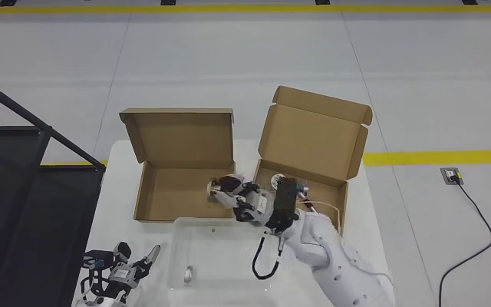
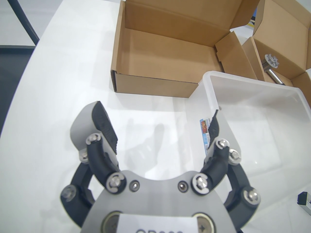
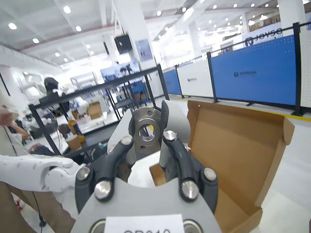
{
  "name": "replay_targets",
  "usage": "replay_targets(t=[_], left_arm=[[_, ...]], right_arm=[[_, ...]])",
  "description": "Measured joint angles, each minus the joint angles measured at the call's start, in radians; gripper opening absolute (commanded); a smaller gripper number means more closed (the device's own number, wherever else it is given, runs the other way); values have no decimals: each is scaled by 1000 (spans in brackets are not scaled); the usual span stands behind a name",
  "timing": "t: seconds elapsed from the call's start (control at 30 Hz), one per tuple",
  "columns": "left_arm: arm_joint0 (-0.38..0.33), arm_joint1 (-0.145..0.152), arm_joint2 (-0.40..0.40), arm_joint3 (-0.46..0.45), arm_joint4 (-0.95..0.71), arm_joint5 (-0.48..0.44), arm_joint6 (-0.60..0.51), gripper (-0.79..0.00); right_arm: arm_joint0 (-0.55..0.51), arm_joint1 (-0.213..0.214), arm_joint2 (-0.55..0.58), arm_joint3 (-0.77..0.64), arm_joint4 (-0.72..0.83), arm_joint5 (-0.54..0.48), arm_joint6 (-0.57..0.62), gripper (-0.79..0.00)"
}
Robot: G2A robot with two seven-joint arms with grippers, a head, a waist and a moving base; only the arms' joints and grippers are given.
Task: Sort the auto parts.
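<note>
Well, nearest to me the left gripper (image 2: 155,116) hangs low over the white table (image 2: 48,86), jaws wide apart with nothing between them. 1 of its pads sits close to the wall of the clear bin (image 2: 243,78). If I swing that arm carelessly, I judge it would shove the bin and the small metal ring (image 1: 189,274) lying in it.

Further out, the right gripper (image 3: 148,116) is clamped on a round metal flange (image 3: 147,128) with a central hole, pinching it by its outer edge. From above, the flange hovers about over the inside of the left box (image 1: 173,192), toward its right wall. That is my main worry. If I release here, the part could strike the cardboard wall or side flap and tip out onto the table or into the bin. The edge grip on smooth metal also looks slim, so a quick wrist turn might let it slide.

Beyond, the right box (image 1: 311,138) already holds 2 parts, a round disc-like one and a long rod. Dropping the flange there would likely mix the sorts.
</note>
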Motion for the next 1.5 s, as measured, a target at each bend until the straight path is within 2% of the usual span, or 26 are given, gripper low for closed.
replay_targets(t=[0.13, 0.27, 0.4, 0.5, 0.57, 0.87, 1.0, 1.27, 1.5], left_arm=[[0, 0, 0, 0, 0, 0, 0, 0], [0, 0, 0, 0, 0, 0, 0, 0], [0, 0, 0, 0, 0, 0, 0, 0], [0, 0, 0, 0, 0, 0, 0, 0], [0, 0, 0, 0, 0, 0, 0, 0], [0, 0, 0, 0, 0, 0, 0, 0], [0, 0, 0, 0, 0, 0, 0, 0], [0, 0, 0, 0, 0, 0, 0, 0], [0, 0, 0, 0, 0, 0, 0, 0]], right_arm=[[99, -43, -121, 64, -52, 144, 154, -785], [229, -105, -233, 209, -41, 248, 254, -785], [331, -164, -297, 372, -20, 335, 283, -785], [382, -203, -326, 488, 11, 350, 283, -785], [398, -218, -337, 532, 17, 359, 275, -785], [397, -218, -337, 532, 16, 358, 275, -785], [398, -230, -348, 540, -6, 391, 347, -785], [455, -312, -415, 718, -11, 452, 459, -785], [485, -395, -462, 907, -10, 463, 465, -785]])
